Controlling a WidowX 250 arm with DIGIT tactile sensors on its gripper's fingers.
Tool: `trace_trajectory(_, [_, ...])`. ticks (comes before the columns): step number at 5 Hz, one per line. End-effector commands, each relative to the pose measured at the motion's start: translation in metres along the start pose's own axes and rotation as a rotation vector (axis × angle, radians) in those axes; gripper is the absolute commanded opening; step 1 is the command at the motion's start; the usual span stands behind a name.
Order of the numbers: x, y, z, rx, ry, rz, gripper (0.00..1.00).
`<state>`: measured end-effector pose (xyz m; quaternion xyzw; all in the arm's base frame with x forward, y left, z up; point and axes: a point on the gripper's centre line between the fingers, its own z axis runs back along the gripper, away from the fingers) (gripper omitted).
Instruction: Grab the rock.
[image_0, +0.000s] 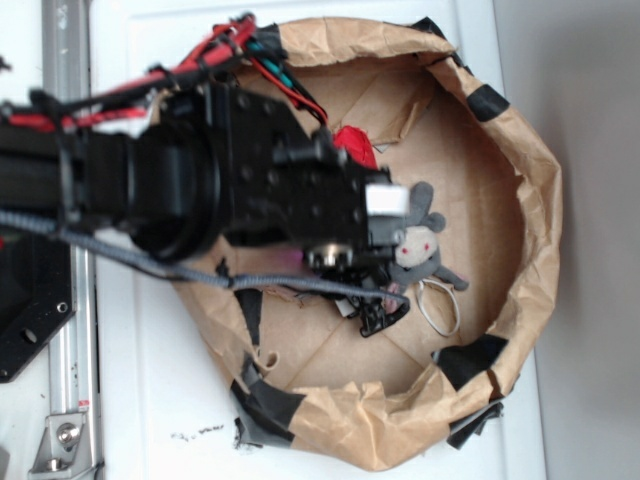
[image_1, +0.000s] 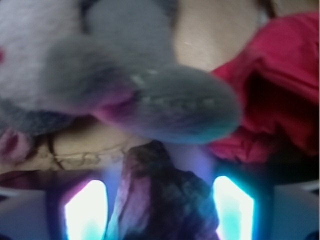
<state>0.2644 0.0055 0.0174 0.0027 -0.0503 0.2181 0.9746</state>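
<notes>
Down low inside the brown paper bag, gripper with the lit fingers either side of the rock. Dark lumpy rock right between them, looks pinched but can't tell for sure. Just past it, grey plush mouse with a white face. Red cloth ball on the right, near the mouse.
</notes>
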Motion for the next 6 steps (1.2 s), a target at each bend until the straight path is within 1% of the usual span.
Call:
trace_trajectory(1, [0.01,-0.009,0.076,-0.038,-0.009,-0.178,0.0])
trace_trajectory(2, [0.017,-0.007,0.126,-0.057,-0.012,-0.33,0.0])
trace_trajectory(3, [0.026,-0.003,0.169,-0.041,-0.036,-0.484,0.0])
trace_trajectory(4, [0.021,-0.013,0.188,-0.013,-0.068,-0.63,0.0])
trace_trajectory(5, [0.014,-0.014,0.192,-0.02,-0.134,-0.643,0.0])
trace_trajectory(6, [0.014,-0.014,0.188,-0.009,-0.116,-0.622,0.0])
